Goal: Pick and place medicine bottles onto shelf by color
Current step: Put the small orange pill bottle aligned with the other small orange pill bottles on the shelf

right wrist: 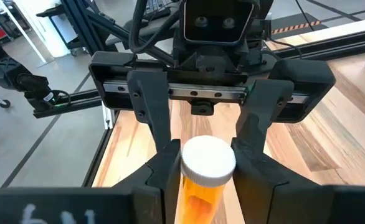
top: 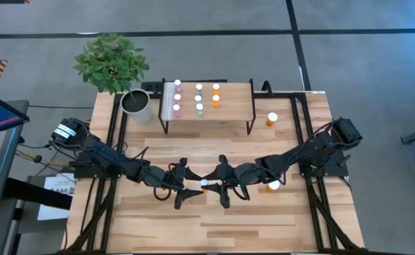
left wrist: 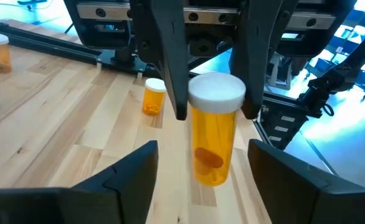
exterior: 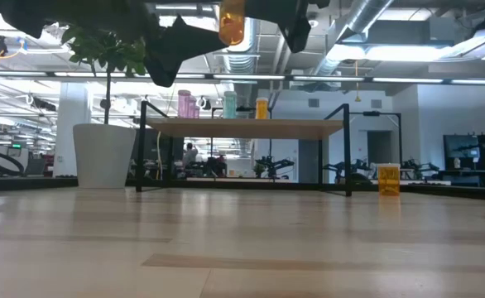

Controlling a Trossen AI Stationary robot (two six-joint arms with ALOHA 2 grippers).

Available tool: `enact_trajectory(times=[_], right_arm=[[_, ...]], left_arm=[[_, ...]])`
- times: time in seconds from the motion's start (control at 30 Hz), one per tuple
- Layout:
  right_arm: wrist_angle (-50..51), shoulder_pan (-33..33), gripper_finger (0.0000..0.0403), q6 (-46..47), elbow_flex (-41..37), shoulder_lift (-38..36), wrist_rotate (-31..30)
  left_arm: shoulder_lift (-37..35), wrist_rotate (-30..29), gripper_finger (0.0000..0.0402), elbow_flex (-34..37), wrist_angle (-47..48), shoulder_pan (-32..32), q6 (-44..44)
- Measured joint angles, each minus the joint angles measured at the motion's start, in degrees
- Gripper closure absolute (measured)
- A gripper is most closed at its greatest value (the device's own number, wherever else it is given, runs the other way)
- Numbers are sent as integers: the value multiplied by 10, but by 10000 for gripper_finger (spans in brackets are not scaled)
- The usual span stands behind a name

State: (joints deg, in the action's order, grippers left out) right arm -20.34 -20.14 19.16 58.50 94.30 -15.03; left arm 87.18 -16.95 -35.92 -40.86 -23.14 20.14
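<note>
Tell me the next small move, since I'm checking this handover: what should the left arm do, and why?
Probably draw the left gripper straight back off the orange bottle. It stands open, clear of the bottle's sides, while the right gripper is shut on the white cap, so the right arm alone carries it. Backing off would free its path to the shelf.

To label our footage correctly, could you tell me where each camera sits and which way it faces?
High view: above the table, looking straight down; both arms show, left gripper and right gripper tip to tip.
Low view: at tabletop height, looking level toward the shelf; gripper parts hang in from above.
Left wrist view: faces the right gripper clamping the large orange bottle; own fingers open.
Right wrist view: faces the left gripper; own fingers grip the bottle.
Shared: both wrist views show that bottle.
</note>
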Motion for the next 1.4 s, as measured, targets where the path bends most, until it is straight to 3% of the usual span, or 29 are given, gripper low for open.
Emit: enact_trajectory(times=[0.23, 0.43, 0.9, 1.1, 1.23, 1.4], right_arm=[[3, 0, 261, 0, 0, 0, 0], [14, 0, 257, 2, 0, 0, 0], [22, 9, 255, 4, 0, 0, 0], [47, 32, 255, -7, 1, -20, 0], [58, 55, 255, -31, 0, -51, -3], [82, 95, 255, -74, 0, -92, -51]], left_arm=[[0, 1, 150, 0, 5, 0, 7], [-49, 2, 142, 0, 91, -3, 27], [-165, -131, 133, 9, 226, -86, 15], [-176, -92, 143, 23, 223, -103, 10], [-166, -98, 152, 24, 227, -99, 1], [-146, -83, 160, 24, 215, -88, -6]])
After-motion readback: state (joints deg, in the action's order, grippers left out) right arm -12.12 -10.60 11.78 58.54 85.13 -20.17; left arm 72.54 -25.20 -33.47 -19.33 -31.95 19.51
